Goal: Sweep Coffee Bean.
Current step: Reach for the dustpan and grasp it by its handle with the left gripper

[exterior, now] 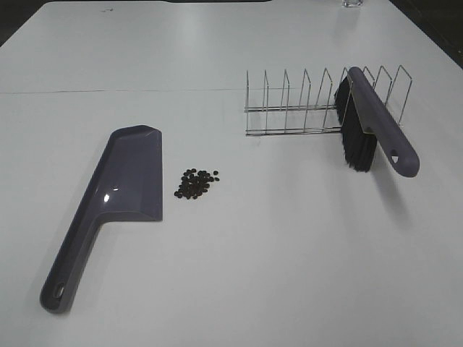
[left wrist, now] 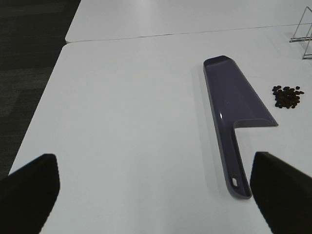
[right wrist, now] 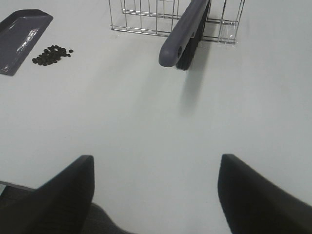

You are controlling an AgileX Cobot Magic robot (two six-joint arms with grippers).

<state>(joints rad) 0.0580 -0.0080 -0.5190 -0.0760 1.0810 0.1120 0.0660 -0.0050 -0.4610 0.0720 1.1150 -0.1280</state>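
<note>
The coffee beans lie in a loose dark cluster on the white table, just right of a purple dustpan lying flat. They also show in the left wrist view and the right wrist view. A purple brush with black bristles leans in a wire rack. My left gripper is open and empty, back from the dustpan's handle. My right gripper is open and empty, well short of the brush. Neither gripper shows in the exterior view.
The wire rack stands at the back right of the table. The table's left edge drops to dark floor. A seam runs across the table behind the dustpan. A glass object sits at the far edge.
</note>
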